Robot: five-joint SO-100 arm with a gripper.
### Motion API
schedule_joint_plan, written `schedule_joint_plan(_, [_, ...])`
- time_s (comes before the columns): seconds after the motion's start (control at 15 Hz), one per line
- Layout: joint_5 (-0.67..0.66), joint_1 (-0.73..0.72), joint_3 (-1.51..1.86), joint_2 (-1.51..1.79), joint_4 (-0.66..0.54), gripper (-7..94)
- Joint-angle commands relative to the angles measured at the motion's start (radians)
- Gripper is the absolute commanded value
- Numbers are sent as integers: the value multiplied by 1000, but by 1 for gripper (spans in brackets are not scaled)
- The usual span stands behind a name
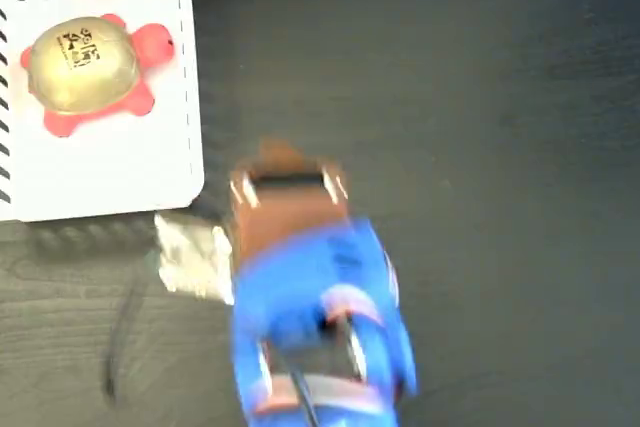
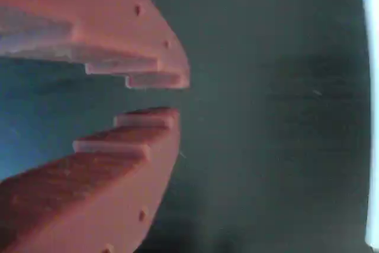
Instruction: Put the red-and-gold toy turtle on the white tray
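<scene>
Dark wood-grain table (image 1: 480, 97). Tray (image 1: 110, 172) at ten o'clock, turtle (image 1: 88, 69) resting on it, task apparently met. Gripper (image 2: 169, 96) at six o'clock, off the tray, jaws slightly parted, empty, likely free after release.

Red-and-gold toy turtle (image 1: 85, 67): shiny gold domed shell, black marking on top, red-pink head and feet poking out. Sits upright, shell up, head toward right of fixed view. Rests on white tray (image 1: 120, 172), near the middle of it. Tray: flat, white, rounded corner, black diagonal stripes along top and left edges, thin dashed line near right edge. Lies at top-left of fixed view on dark table, partly cropped.
</scene>
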Motion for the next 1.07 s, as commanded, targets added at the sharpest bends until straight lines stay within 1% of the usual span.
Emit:
schedule_joint_plan(0.0, [-11, -3, 107, 242, 101, 0])
schedule_joint_plan(0.27, [-58, -6, 227, 518, 336, 0])
schedule_joint_plan(0.33, [-46, -8, 249, 565, 367, 0])
schedule_joint_plan(0.4, [-44, 11, 249, 565, 367, 0])
schedule_joint_plan(1.0, [-48, 14, 249, 565, 367, 0])
